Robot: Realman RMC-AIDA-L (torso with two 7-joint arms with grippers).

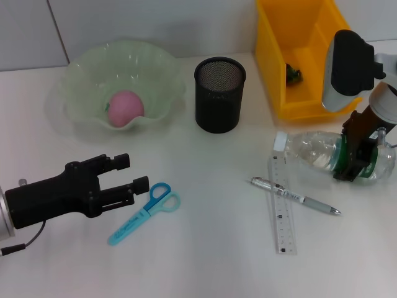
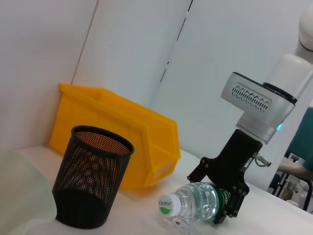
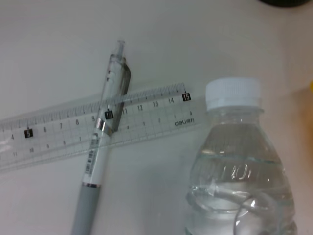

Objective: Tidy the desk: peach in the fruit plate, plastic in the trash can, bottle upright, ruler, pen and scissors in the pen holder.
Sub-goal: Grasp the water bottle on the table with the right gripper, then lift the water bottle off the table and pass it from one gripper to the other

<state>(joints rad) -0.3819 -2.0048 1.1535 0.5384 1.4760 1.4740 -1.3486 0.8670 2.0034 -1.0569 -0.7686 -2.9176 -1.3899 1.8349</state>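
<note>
Bottle point(image 3: 239, 181) base cut off; right gripper point(image 1: 358, 162) astride.

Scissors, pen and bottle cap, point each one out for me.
Scissors point(image 1: 144, 214): head view, on the blades just below the blue handles.
Pen point(image 3: 95, 159): right wrist view, on the white barrel.
Bottle cap point(image 2: 165, 203): left wrist view, on the cap's labelled top face.

Bright, even light falls from overhead on my desk point(image 1: 205, 261); shadows lie soft under the pen holder point(image 1: 219, 94); my right wrist's close view of the bottle point(image 3: 239, 181) is slightly blurred, glinting faintly.
</note>
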